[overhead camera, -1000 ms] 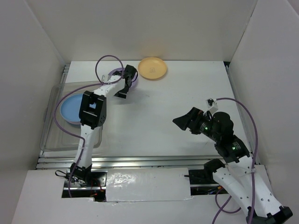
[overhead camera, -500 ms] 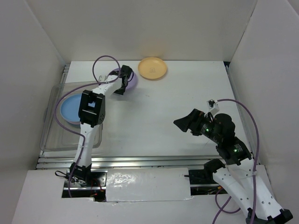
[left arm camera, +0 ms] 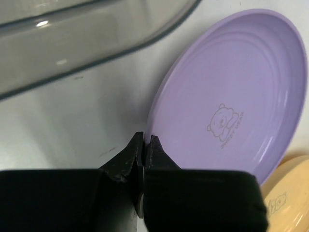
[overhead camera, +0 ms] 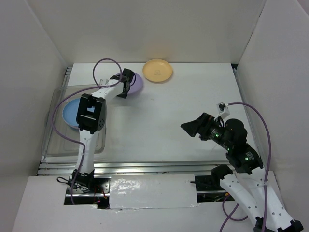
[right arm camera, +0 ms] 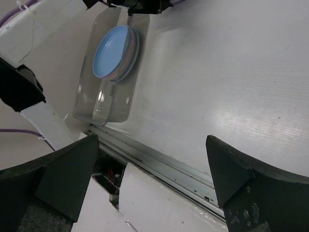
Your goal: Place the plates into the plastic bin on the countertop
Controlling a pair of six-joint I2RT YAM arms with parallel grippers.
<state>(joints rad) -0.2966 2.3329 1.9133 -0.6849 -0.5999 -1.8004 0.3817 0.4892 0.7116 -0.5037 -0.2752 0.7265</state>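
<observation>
A lilac plate [overhead camera: 137, 83] [left arm camera: 231, 96] lies on the white countertop [overhead camera: 183, 104] just past the far right corner of the clear plastic bin [overhead camera: 52, 125] [left arm camera: 72, 43]. My left gripper [overhead camera: 126, 83] [left arm camera: 145, 138] is shut on the near left rim of this plate. An orange-yellow plate [overhead camera: 157, 70] [left arm camera: 286, 203] lies to its right at the back. Inside the bin a blue plate [overhead camera: 71, 112] [right arm camera: 112, 52] tops a small stack. My right gripper [overhead camera: 191, 126] [right arm camera: 150, 159] hangs open and empty above the right half of the counter.
White side walls [overhead camera: 34, 72] close in the counter on the left, back and right. A metal rail [overhead camera: 145, 166] [right arm camera: 164, 162] runs along the front edge. The left arm's purple cable [overhead camera: 104, 65] loops above the bin's far end.
My left gripper slid left onto the lilac plate's rim and closed on it. The right arm drifted slightly right, its gripper still open.
</observation>
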